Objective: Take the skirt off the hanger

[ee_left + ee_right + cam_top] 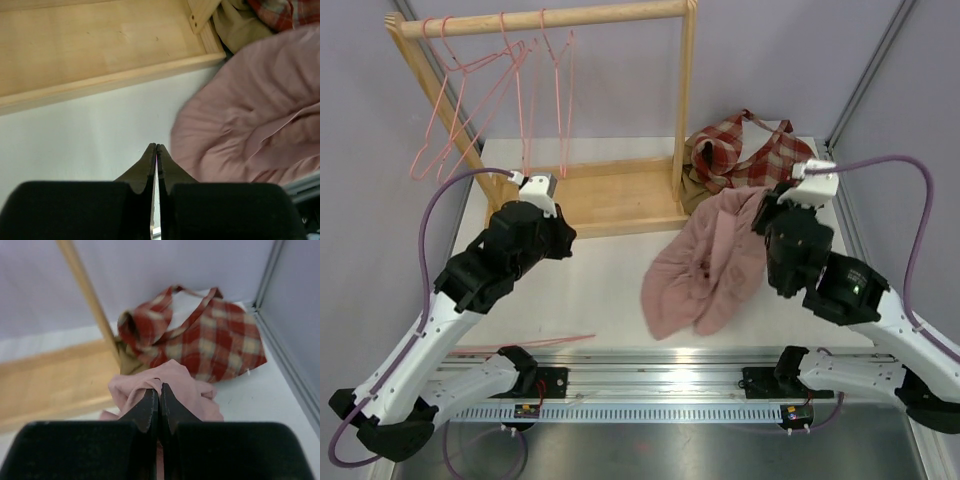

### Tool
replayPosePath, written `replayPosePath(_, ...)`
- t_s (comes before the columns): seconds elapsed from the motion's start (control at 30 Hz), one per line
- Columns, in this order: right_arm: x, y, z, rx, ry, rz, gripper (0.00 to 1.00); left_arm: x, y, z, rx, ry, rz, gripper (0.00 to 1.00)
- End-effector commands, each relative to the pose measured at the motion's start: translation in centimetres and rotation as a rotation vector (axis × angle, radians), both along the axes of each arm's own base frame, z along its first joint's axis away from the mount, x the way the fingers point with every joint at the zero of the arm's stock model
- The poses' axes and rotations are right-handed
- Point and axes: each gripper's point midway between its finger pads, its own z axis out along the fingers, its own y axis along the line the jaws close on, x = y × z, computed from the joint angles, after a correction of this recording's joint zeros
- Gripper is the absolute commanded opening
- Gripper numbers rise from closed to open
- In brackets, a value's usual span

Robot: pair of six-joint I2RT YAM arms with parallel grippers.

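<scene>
**Skirt off the hanger, gripped by your right pincer**

Your right pincer (159,390) is closed tight on a bunched fold at the top edge of the pink skirt (705,265). The rest of the skirt spreads down and to the left over the white bench (590,290), just in front of the wooden rack (620,195). A bare pink hanger (535,343) lies flat near the bench's front edge, well apart from the skirt.

Your left pincer (156,150) has its fingers pressed together over bare bench beside the skirt's left edge. You can see nothing clamped in it beyond a faint pink streak in the seam. A red plaid garment (740,145) sits heaped behind the skirt, against the rack's right post. More wire hangers (510,60) hang on the rail.
</scene>
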Motion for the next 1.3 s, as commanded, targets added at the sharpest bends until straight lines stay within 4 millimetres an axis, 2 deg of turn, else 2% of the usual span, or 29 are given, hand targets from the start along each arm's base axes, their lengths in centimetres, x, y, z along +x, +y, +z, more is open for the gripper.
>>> replayPosePath(0.0,3.6,-0.2,6.5,-0.019,-0.089,-0.008,0.00,-1.6,-1.2,0.3,-0.074,0.008,-0.056,0.03)
replayPosePath(0.13,9.0,0.7,8.5,-0.043,-0.067,-0.003,0.00,-2.9,-1.8,-1.2,-0.072,0.041,-0.085,0.07)
replayPosePath(0.17,9.9,-0.7,10.8,-0.005,-0.107,-0.037,0.00,-3.1,-1.9,-1.2,-0.086,0.041,-0.082,0.07)
replayPosePath(0.2,11.7,-0.5,10.6,-0.009,-0.094,-0.050,0.00,-3.2,-1.9,-1.0,-0.093,0.035,-0.080,0.09)
replayPosePath(0.23,12.1,-0.8,13.2,0.036,-0.139,-0.033,0.00,-3.5,-1.9,-0.7,-0.103,0.032,-0.083,0.18)
replayPosePath(0.3,14.5,-2.9,13.9,0.038,-0.132,-0.094,0.00,-3.7,-0.8,-1.0,-0.099,0.069,-0.003,0.33)
replayPosePath(0.33,17.1,-2.2,12.8,0.018,-0.096,-0.090,0.00,-3.8,-0.4,-1.2,-0.093,0.089,0.027,0.41)
replayPosePath(0.37,17.6,-3.3,14.9,0.051,-0.136,-0.111,0.00,-3.7,-0.3,-1.0,-0.104,0.111,0.061,0.48)
replayPosePath(0.4,20.6,-4.2,13.2,0.032,-0.099,-0.147,0.00,-4.0,0.7,-1.8,-0.063,0.143,0.101,0.50)
replayPosePath(0.43,21.3,-5.4,15.0,0.055,-0.142,-0.171,0.00,-4.2,1.0,-2.1,-0.050,0.159,0.122,0.64)
replayPosePath(0.47,22.6,-6.4,14.9,0.073,-0.146,-0.205,0.00,-4.0,1.4,-2.0,-0.046,0.173,0.173,0.68)
replayPosePath(0.5,26.2,-8.6,12.1,0.070,-0.099,-0.263,0.00,-4.6,2.1,-2.7,-0.013,0.210,0.195,0.69)
replayPosePath(0.53,26.9,-9.7,13.1,0.108,-0.124,-0.276,0.00,-4.8,2.3,-2.9,-0.012,0.232,0.220,0.71)
replayPosePath(0.57,28.5,-10.4,12.0,0.165,-0.115,-0.290,0.00,-4.8,2.6,-3.4,0.015,0.254,0.249,0.80)
replayPosePath(0.6,32.2,-10.9,7.3,0.171,-0.027,-0.298,0.25,-5.6,3.5,-4.0,0.050,0.294,0.275,0.98)
replayPosePath(0.67,34.1,-10.6,3.8,0.216,0.071,-0.234,0.99,-6.1,3.8,-5.0,0.048,0.338,0.319,0.99)
replayPosePath(0.7,35.5,-10.3,-0.2,0.211,0.157,-0.245,0.99,-6.7,4.0,-6.0,0.052,0.366,0.324,0.99)
replayPosePath(0.77,35.6,-9.7,-6.1,0.223,0.310,-0.255,1.00,-7.3,3.7,-6.9,0.015,0.400,0.344,0.99)
replayPosePath(0.8,34.9,-9.6,-6.2,0.238,0.317,-0.251,0.99,-7.7,3.7,-7.3,0.011,0.411,0.358,0.99)
replayPosePath(0.83,35.2,-8.9,-11.7,0.242,0.391,-0.233,1.00,-8.2,3.6,-8.3,0.021,0.428,0.356,0.99)
replayPosePath(0.87,34.8,-8.3,-12.7,0.282,0.386,-0.214,0.99,-8.6,3.3,-8.9,0.010,0.451,0.361,0.99)
replayPosePath(0.9,33.5,-7.7,-10.7,0.318,0.333,-0.171,1.00,-8.9,3.0,-9.4,0.018,0.469,0.354,0.99)
replayPosePath(0.93,32.8,-7.4,-14.6,0.342,0.362,-0.165,0.99,-9.5,2.4,-10.6,0.049,0.505,0.344,0.99)
replayPosePath(1.0,31.1,-7.1,-14.6,0.367,0.351,-0.146,0.99,-10.4,1.5,-11.7,0.092,0.543,0.316,0.99)
replayPosePath(1.13,27.7,-6.7,-18.5,0.379,0.433,-0.126,0.99,-12.3,-0.8,-13.4,0.285,0.604,0.207,0.99)
replayPosePath(1.17,27.0,-6.8,-18.8,0.373,0.434,-0.122,0.99,-12.4,-0.9,-14.1,0.366,0.616,0.207,0.99)
replayPosePath(1.2,26.1,-6.6,-17.6,0.379,0.409,-0.100,1.00,-12.6,-1.1,-14.6,0.404,0.620,0.190,0.99)
replayPosePath(1.23,24.9,-6.7,-19.0,0.376,0.433,-0.103,0.99,-12.7,-1.1,-15.1,0.447,0.624,0.155,0.99)
replayPosePath(1.27,24.3,-6.7,-19.0,0.371,0.431,-0.095,0.99,-12.8,-1.8,-15.9,0.465,0.635,0.123,0.99)
